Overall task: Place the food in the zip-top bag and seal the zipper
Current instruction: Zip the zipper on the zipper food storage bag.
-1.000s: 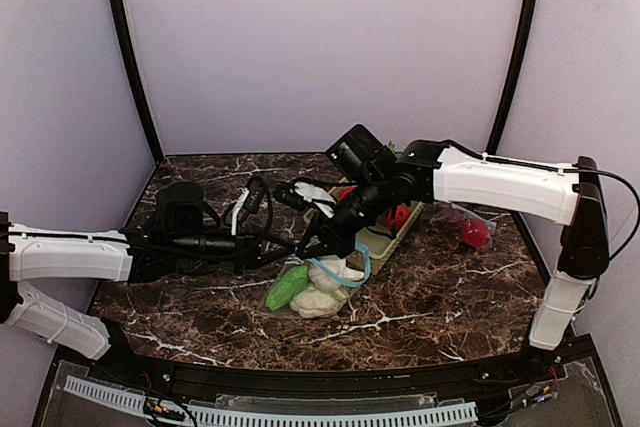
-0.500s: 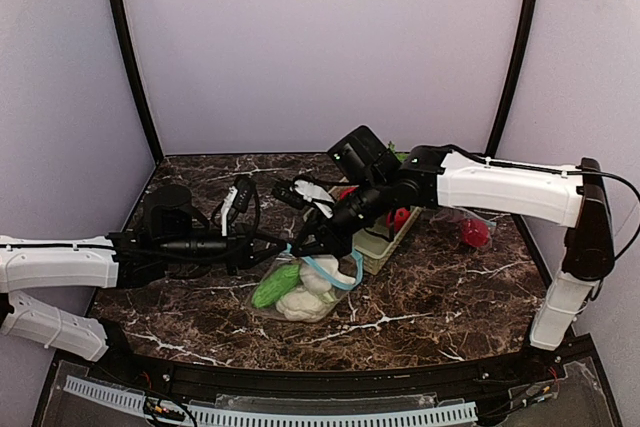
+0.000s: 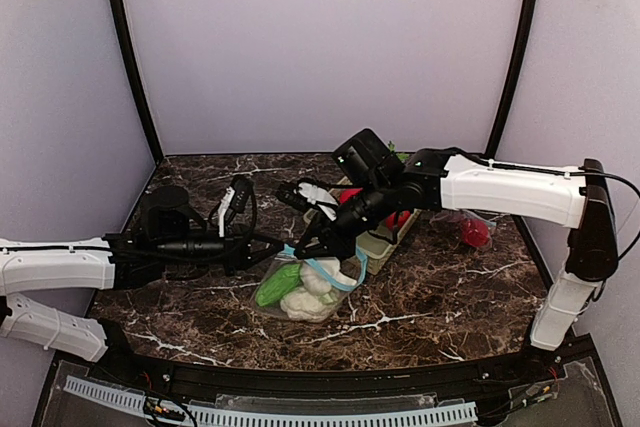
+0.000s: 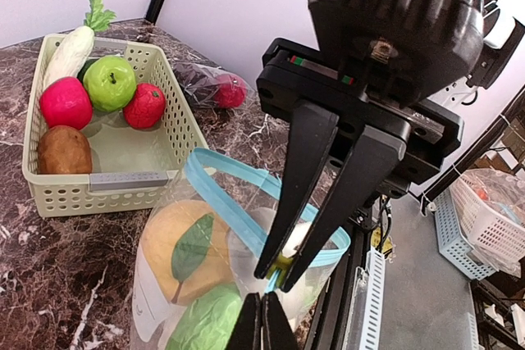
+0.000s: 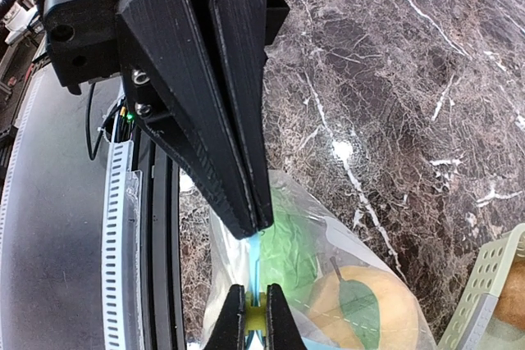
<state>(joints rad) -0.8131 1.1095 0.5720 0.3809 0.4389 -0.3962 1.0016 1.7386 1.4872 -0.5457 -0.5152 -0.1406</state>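
The clear zip-top bag [image 3: 305, 287] lies on the marble mid-table, its blue zipper strip [image 4: 225, 206] partly open in a loop. Inside lie a green vegetable [image 3: 278, 284] and the white cauliflower [image 3: 312, 297]. The green piece also shows in the left wrist view [image 4: 205, 325] and the right wrist view [image 5: 287, 252]. My left gripper [image 3: 283, 247] is shut on the end of the zipper strip [image 5: 256, 239]. My right gripper [image 3: 303, 249] faces it closely and is shut on the yellow-green zipper slider [image 5: 256, 319]. More food sits in the basket: a green apple [image 4: 108, 82] and red fruits [image 4: 66, 102].
The pale green lattice basket [image 4: 131, 179] stands just behind the bag, also holding a brown potato [image 4: 59, 150] and a white radish [image 4: 72, 51]. A second clear bag with a red item [image 3: 474, 233] lies at the right. Black posts and purple walls bound the table.
The left arm has drawn back to the left. The bag and both grippers shifted slightly left with it, then settled. Both grips are unchanged.
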